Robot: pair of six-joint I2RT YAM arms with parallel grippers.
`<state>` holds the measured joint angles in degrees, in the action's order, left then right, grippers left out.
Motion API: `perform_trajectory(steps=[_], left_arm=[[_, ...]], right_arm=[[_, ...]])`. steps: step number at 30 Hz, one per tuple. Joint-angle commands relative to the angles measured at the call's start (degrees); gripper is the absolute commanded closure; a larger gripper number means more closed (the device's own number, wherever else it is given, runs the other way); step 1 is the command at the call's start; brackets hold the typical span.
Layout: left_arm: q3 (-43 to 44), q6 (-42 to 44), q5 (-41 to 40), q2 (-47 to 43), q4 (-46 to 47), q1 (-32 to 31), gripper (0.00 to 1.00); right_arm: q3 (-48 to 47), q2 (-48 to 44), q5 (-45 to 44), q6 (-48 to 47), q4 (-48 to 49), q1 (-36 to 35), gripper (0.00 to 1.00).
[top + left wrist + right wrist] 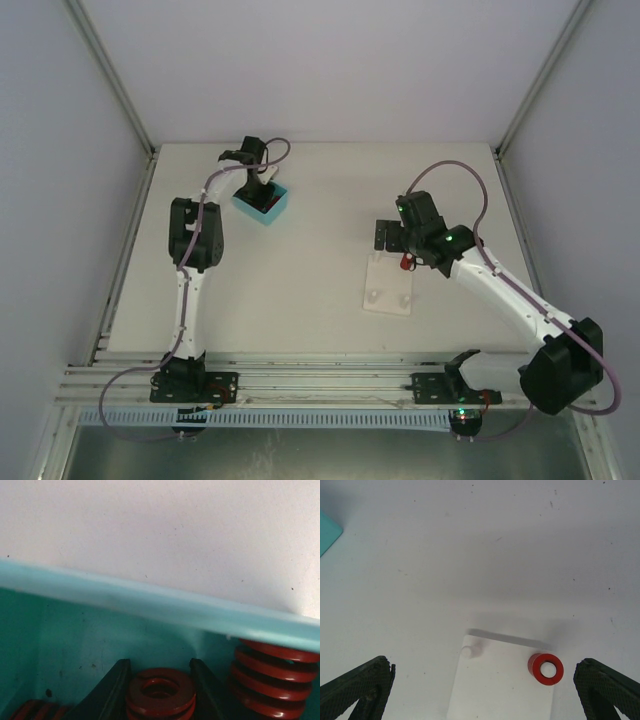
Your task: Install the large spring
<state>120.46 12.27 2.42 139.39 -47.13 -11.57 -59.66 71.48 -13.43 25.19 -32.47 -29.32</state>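
Observation:
My left gripper is down inside the teal bin at the back left of the table. Its black fingers sit tight against both sides of an upright red spring. A wider red spring stands at the right of the bin, and part of another shows at the bottom left. My right gripper is wide open and empty above the white peg plate. The plate has a bare white peg and a short red spring seated on another peg.
In the top view the plate lies right of centre, with the right gripper over its far edge and the seated red spring there. White walls and metal posts close in the table.

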Motion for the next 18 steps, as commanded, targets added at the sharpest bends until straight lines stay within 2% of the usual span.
perform_trajectory(steps=[1, 8, 12, 13, 18], left_arm=[[-1.2, 0.6, 1.8, -0.3, 1.2, 0.5, 0.83], [-3.7, 0.1, 1.7, -5.8, 5.5, 0.3, 0.93], [-8.5, -0.5, 1.8, -11.7, 12.2, -0.2, 0.93], [-9.7, -0.6, 1.5, -12.8, 13.8, -0.3, 0.97], [-15.3, -1.4, 0.4, -20.4, 22.8, -1.3, 1.00]], right_arm=[[-1.5, 0.0, -1.4, -1.0, 1.1, -0.3, 0.01], [-0.6, -0.9, -1.1, -0.7, 1.5, -0.3, 0.01], [0.4, -1.8, -0.4, -0.5, 2.4, -0.3, 0.01], [0.4, -1.9, -0.3, -0.3, 2.3, -0.3, 0.01], [1.0, -2.7, 1.5, 1.1, 2.2, -0.3, 0.01]])
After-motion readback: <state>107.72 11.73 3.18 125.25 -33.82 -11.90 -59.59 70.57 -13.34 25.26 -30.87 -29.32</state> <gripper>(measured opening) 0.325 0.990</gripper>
